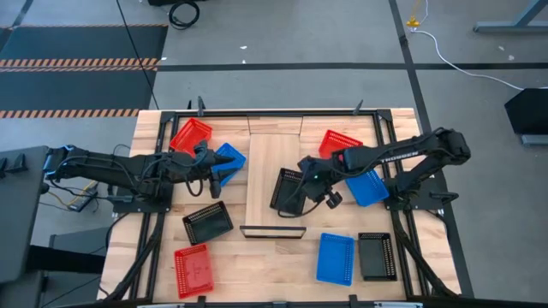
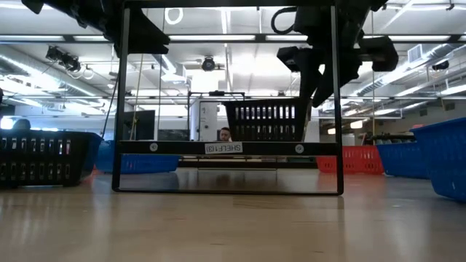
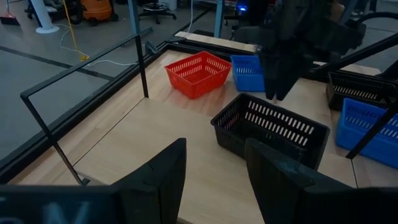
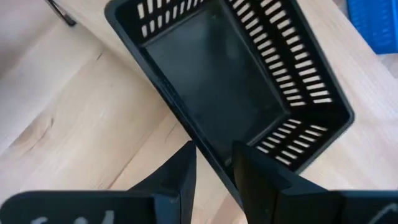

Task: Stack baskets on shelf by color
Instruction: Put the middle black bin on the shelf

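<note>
My right gripper (image 1: pixel 305 174) (image 4: pixel 214 155) is part open around a wall of a black basket (image 1: pixel 286 190) (image 3: pixel 270 127) at the right edge of the light-wood shelf (image 1: pixel 265 171). In the low view this basket (image 2: pixel 266 120) shows just above the shelf board, behind the shelf's black frame (image 2: pixel 227 148). My left gripper (image 1: pixel 220 171) (image 3: pixel 214 155) is open over the table beside a blue basket (image 1: pixel 231 159) and left of the shelf, holding nothing. A red basket (image 1: pixel 190 135) sits against that blue one. My right gripper straddles one long wall of the black basket (image 4: pixel 208 152) near an end, with one finger inside (image 4: pixel 252 168) and one outside (image 4: pixel 180 174). The fingers come from above, pointing down. Whether the basket's underside rests on the shelf board or hangs just above it, I cannot tell.
Loose baskets lie around the shelf: black (image 1: pixel 207 222) and red (image 1: pixel 193 269) at the near left, blue (image 1: pixel 335 257) and black (image 1: pixel 377 255) at the near right, red (image 1: pixel 340 141) and blue (image 1: pixel 368 186) under the right arm. The middle of the shelf board is bare.
</note>
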Controlling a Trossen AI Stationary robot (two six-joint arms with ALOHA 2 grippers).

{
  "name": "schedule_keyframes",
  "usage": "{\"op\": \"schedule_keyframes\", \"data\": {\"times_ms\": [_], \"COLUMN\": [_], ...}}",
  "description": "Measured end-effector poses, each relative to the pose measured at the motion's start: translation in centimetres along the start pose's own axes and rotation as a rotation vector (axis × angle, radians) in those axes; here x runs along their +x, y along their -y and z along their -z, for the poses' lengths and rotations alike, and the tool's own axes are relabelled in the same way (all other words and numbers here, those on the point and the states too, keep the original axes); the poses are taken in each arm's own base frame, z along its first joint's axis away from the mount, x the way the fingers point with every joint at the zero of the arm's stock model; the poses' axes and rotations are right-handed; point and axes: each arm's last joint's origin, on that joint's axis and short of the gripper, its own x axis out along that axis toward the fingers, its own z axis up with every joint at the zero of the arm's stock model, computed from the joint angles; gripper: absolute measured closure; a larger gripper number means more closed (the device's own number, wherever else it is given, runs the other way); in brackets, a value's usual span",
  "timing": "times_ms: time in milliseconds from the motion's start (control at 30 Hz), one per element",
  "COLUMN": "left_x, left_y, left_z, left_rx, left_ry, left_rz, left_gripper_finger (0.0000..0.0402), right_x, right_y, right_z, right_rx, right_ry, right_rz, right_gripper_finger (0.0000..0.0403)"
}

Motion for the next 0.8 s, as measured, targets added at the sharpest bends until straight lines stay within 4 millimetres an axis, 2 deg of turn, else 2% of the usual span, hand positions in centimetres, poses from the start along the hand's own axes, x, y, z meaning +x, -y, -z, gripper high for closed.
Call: {"op": "schedule_keyframes", "data": {"times_ms": [367, 800], "left_x": [0.0, 0.0], "left_y": [-0.01, -0.01], "left_z": [0.05, 0.05], "left_rx": [-0.015, -0.015], "left_ry": [-0.005, -0.005], "left_rz": [-0.001, -0.001], "left_gripper_finger": [0.023, 0.023], "right_x": [0.78, 0.95], "right_y": [-0.66, -0.24], "right_z": [0.92, 0.33], "right_rx": [-0.004, -0.021], "right_ry": [-0.051, 0.02], "right_rz": [-0.02, 0.035], "right_gripper_finger": [0.0292, 0.0292]}}
